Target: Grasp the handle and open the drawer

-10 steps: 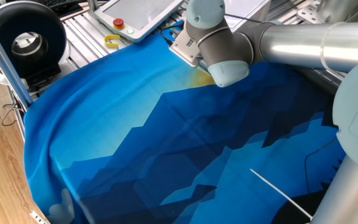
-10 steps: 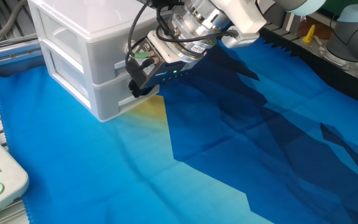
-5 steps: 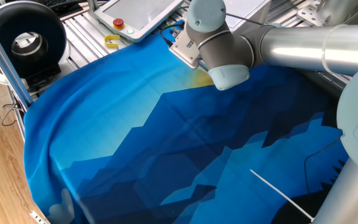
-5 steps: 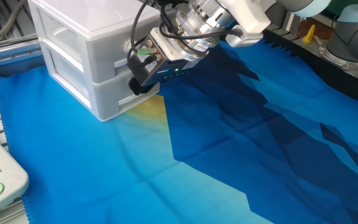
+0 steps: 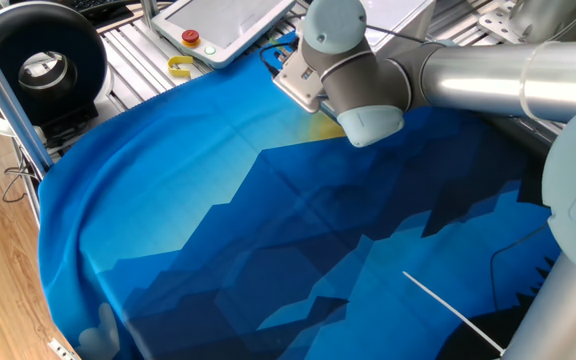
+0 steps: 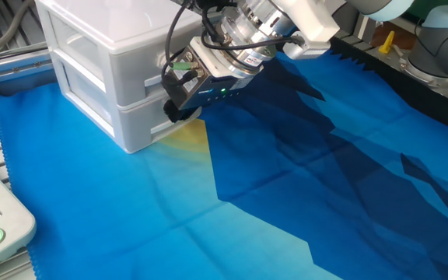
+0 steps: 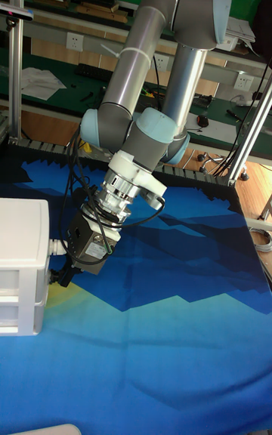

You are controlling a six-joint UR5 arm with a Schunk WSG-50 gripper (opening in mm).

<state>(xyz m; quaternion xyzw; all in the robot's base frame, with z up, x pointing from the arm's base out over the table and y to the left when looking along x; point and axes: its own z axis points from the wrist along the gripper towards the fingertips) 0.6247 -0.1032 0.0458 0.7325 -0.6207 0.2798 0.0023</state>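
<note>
UR5 gripper [image 6: 176,109] pressed to the drawer [image 6: 134,117] front | handle apparently between the jaws, hidden | jaw state: cannot tell | angled low, likely for a straight pull

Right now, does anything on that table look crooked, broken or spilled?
Nothing stands out. The white drawer unit stands square on the blue cloth, which lies fairly flat, and the gripper is at the drawer front. No spill or damage shows.

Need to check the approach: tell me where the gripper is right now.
In the other fixed view, the gripper is at the front of the white drawer unit, at its lower drawer, above the blue cloth.
</note>
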